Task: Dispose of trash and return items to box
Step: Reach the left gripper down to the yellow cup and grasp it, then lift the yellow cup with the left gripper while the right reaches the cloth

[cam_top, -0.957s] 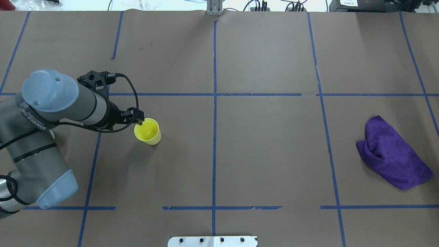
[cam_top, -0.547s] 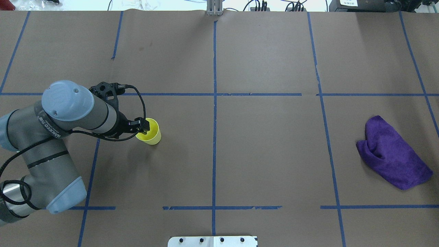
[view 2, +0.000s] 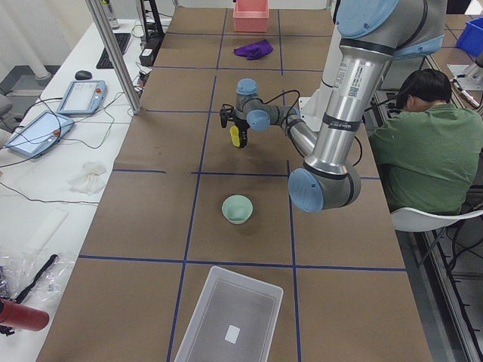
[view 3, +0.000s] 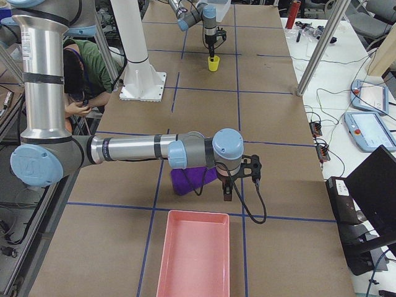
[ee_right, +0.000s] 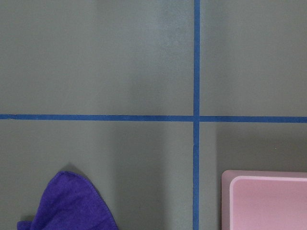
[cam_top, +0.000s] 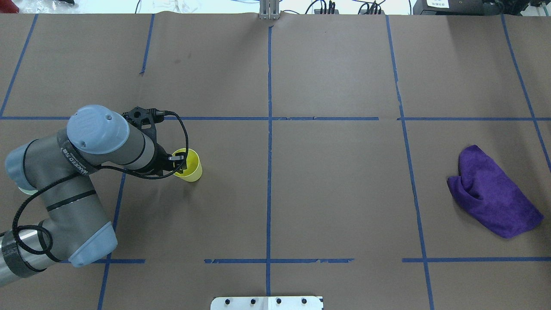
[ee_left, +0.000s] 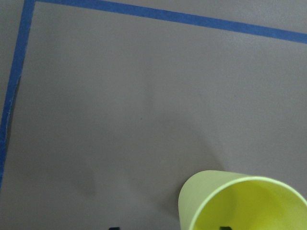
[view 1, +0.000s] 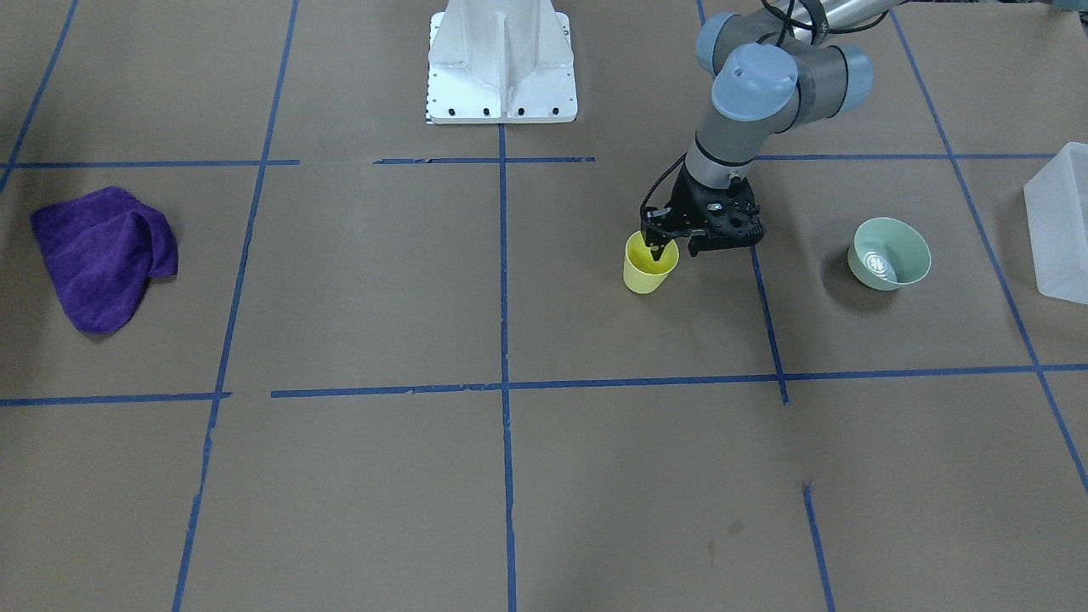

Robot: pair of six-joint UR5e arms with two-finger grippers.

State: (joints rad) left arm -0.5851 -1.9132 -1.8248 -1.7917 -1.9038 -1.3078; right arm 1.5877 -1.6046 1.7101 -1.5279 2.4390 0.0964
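The yellow cup (view 1: 650,268) stands upright on the brown table and also shows in the overhead view (cam_top: 189,165) and the left wrist view (ee_left: 244,201). My left gripper (view 1: 660,248) is open and straddles the cup's near wall, one finger inside and one outside. The pale green bowl (view 1: 888,253) sits apart from it, towards the translucent box (view 1: 1058,225); both also show in the exterior left view, the bowl (view 2: 238,208) and the box (view 2: 230,317). My right gripper (view 3: 227,195) hovers beside a purple cloth (view 3: 189,179); I cannot tell whether it is open or shut.
The purple cloth (cam_top: 493,193) lies at the table's right end. A pink tray (view 3: 192,253) sits beyond it near that end's edge. The white robot base (view 1: 501,59) stands mid-table at the robot's side. A seated person (view 2: 423,128) is behind the robot.
My left arm has swung towards the cup and the gripper has come down, so one finger now reaches inside the cup. The cup and the cloth have not moved.
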